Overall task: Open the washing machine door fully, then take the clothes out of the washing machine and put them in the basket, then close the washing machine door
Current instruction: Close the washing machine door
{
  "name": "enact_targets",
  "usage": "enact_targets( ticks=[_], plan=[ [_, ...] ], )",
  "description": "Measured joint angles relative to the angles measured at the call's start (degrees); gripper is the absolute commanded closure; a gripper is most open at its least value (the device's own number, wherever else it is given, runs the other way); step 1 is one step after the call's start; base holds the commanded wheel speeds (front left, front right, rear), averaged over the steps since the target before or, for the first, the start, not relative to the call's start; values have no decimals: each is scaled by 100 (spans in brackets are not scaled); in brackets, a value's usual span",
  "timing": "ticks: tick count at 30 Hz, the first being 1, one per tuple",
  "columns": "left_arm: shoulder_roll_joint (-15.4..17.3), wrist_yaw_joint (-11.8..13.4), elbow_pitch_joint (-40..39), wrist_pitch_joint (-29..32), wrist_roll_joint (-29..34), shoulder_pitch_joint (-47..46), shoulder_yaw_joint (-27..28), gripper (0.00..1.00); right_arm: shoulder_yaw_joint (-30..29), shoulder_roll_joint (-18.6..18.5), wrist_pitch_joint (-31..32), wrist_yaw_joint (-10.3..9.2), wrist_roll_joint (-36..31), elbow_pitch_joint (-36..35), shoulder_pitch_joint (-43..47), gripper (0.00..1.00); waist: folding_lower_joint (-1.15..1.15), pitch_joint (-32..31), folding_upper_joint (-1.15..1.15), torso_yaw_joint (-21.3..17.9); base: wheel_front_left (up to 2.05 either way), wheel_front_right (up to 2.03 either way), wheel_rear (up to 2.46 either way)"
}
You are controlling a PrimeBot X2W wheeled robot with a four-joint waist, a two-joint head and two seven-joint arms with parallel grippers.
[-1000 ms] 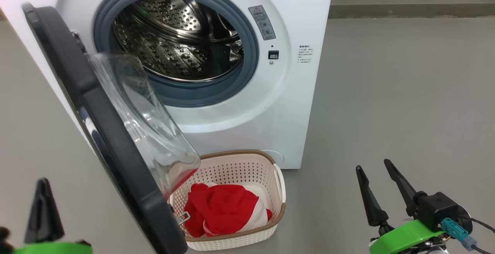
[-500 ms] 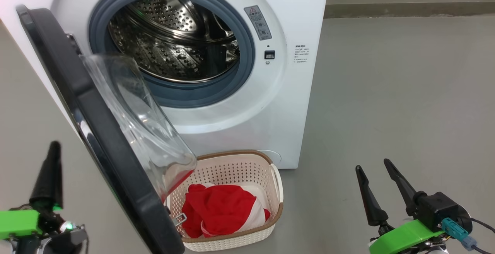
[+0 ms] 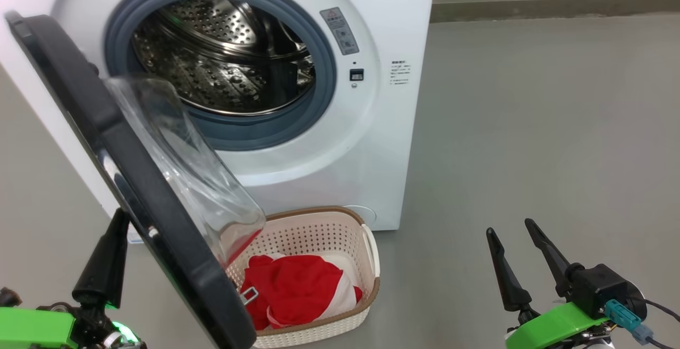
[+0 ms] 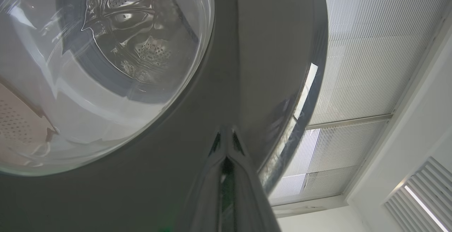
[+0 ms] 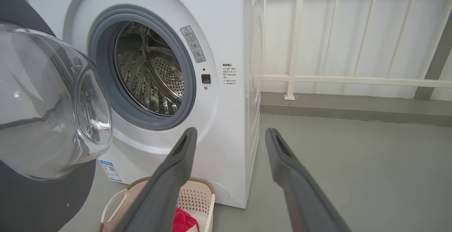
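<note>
We see a glossy black plastic rim on the washing machine door (image 3: 133, 179), around a clear, smooth glass bowl (image 3: 196, 179). The drum (image 3: 223, 67) is shiny perforated steel, ringed by a matt grey rubber ring (image 3: 255, 135). The washing machine (image 3: 372, 142) looks smooth and white. The basket (image 3: 319, 237) is perforated cream plastic, and the clothes (image 3: 303, 285) are soft red cloth.
</note>
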Motion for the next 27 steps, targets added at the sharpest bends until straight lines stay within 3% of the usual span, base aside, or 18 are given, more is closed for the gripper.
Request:
enact_targets(
  ticks=[9,27],
  plan=[
    [2,-63,65,-64,8,-27,-185,100,85,-3,0,0,1,-1,-1,0,0,45,0,-376,0,0,0],
    [-12,-561,1001,-466,-101,-802,-345,100,141,-89,0,0,8,-24,-7,0,0,252,0,-1153,0,0,0]
  ],
)
